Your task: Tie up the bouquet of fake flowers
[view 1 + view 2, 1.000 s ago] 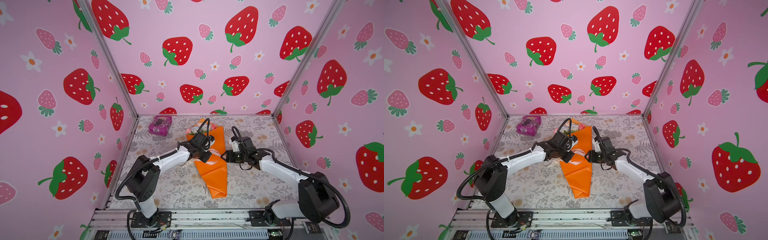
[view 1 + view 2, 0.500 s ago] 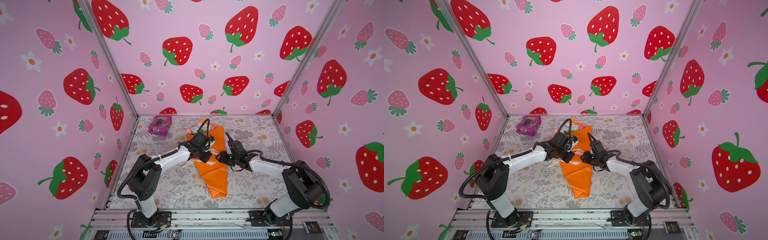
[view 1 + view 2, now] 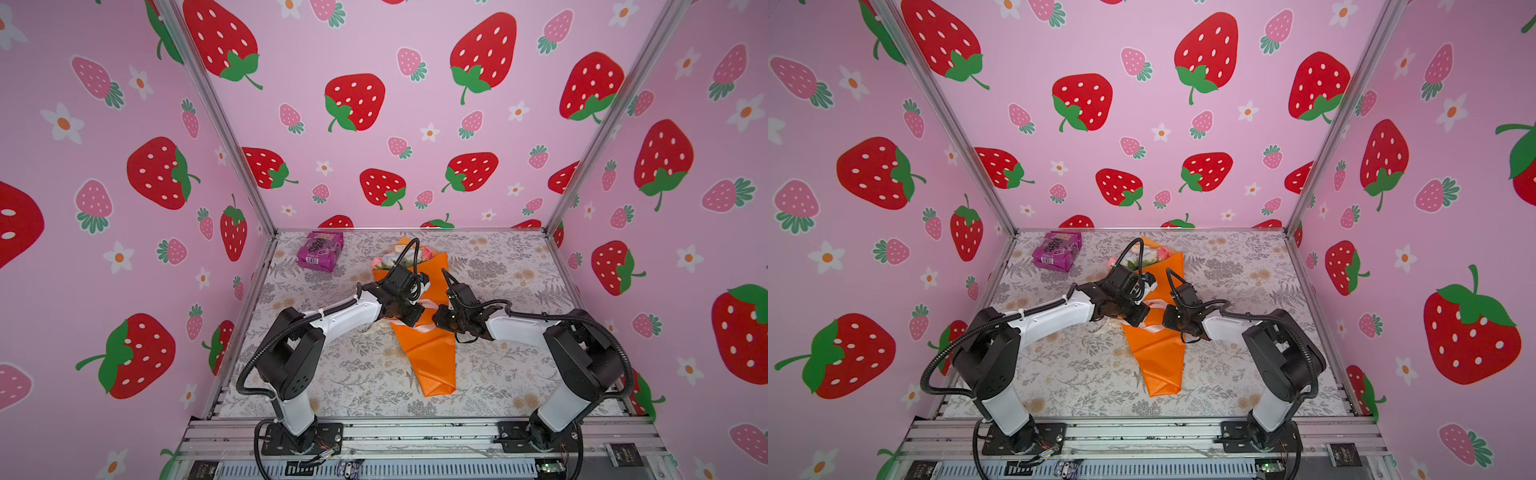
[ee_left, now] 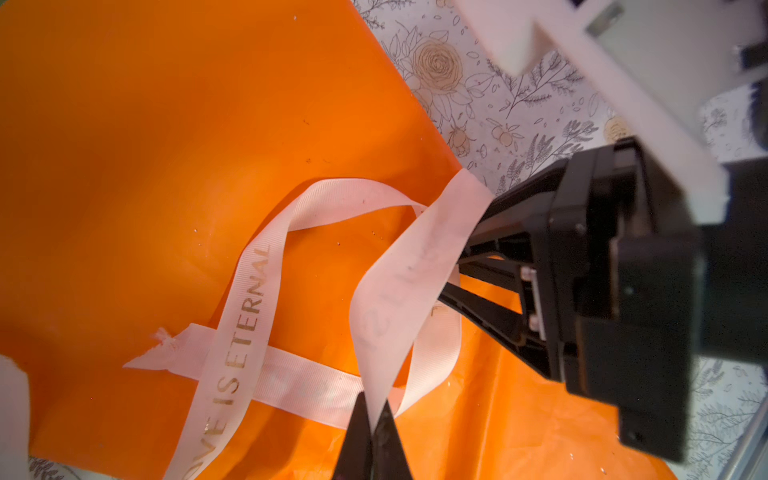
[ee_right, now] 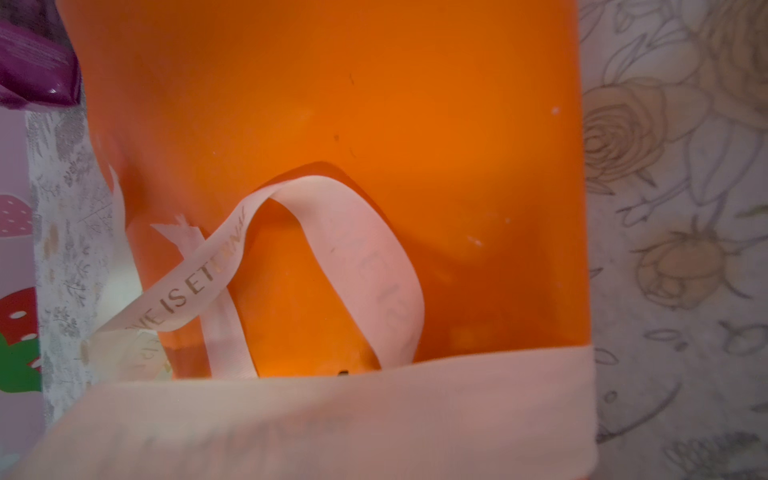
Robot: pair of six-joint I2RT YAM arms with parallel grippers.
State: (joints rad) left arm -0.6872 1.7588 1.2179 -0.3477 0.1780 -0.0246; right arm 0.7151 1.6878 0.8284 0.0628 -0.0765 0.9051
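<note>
The bouquet of fake flowers (image 3: 430, 353) (image 3: 1158, 357) lies in its orange wrapping along the middle of the table, pink and white heads (image 3: 401, 255) at the far end. A cream printed ribbon (image 4: 249, 299) (image 5: 365, 257) loops loosely over the wrap. My left gripper (image 4: 373, 409) (image 3: 417, 318) is shut on a strand of that ribbon just above the wrap. My right gripper (image 4: 455, 266) (image 3: 436, 320) faces it from the right, its fingertips behind the same strand near its free end. In the right wrist view the ribbon covers the jaws.
A purple snack packet (image 3: 319, 251) (image 3: 1057, 251) lies at the far left of the floral tablecloth (image 3: 507, 361). Pink strawberry walls close in the left, right and back sides.
The right gripper has moved left from beside the wrap up to the ribbon strand held by the left gripper. The left gripper has stayed put, still pinching the ribbon.
</note>
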